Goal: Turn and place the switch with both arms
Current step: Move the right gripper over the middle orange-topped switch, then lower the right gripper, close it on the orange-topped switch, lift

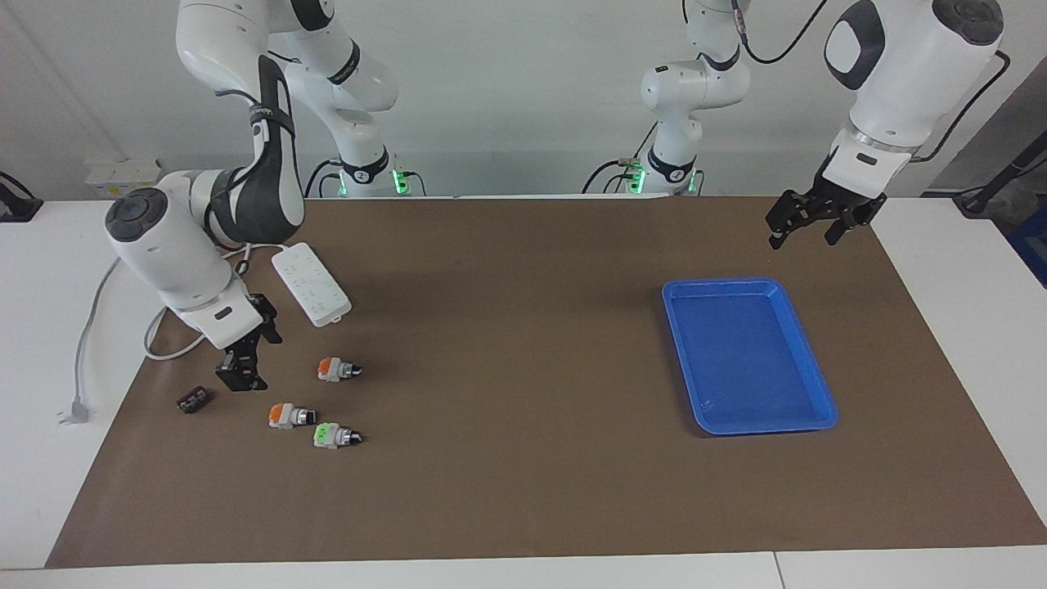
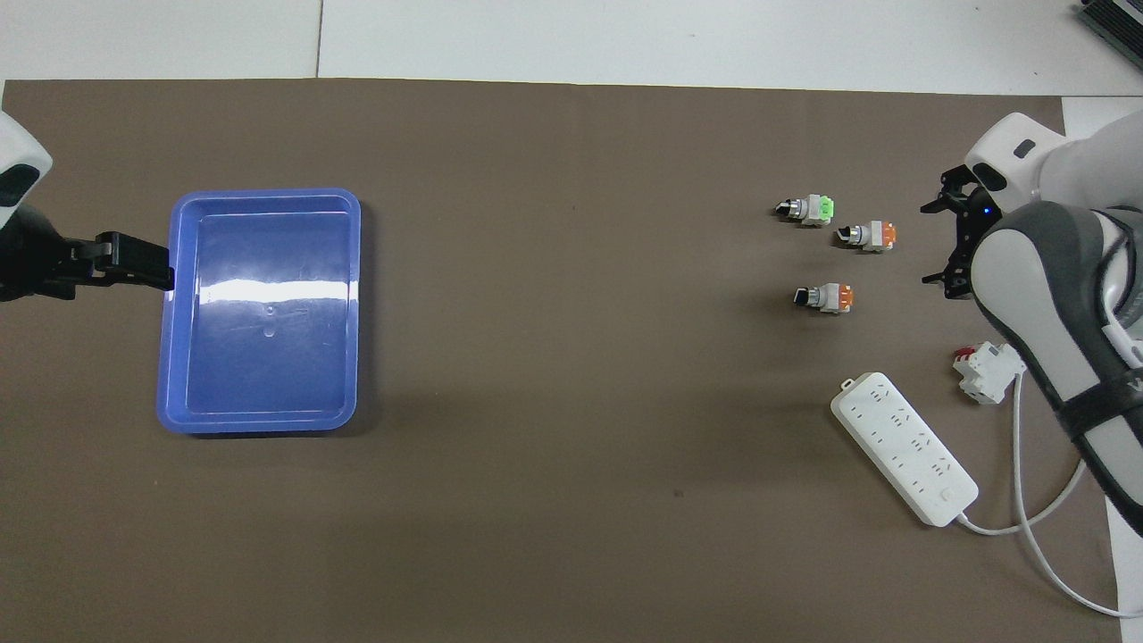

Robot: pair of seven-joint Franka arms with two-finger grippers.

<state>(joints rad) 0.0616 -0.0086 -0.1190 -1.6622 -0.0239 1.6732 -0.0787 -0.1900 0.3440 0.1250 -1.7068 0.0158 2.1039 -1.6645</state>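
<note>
We see three selector switches lying on their sides near the tabletop's right-arm end: two orange-faced switches (image 1: 337,370) (image 1: 289,415) and a green-faced switch (image 1: 335,436), their black knobs pointing toward the left arm's end.

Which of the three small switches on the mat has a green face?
The green-faced switch, farthest from the robots of the three; the other two switches have orange faces.

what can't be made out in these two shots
- Small black part: facing view only; the right arm covers its spot overhead; too small to identify.
- White-and-red clip block: hidden in the facing view by the right arm.
- Power strip cord: cut off by the overhead view's edge.
</note>
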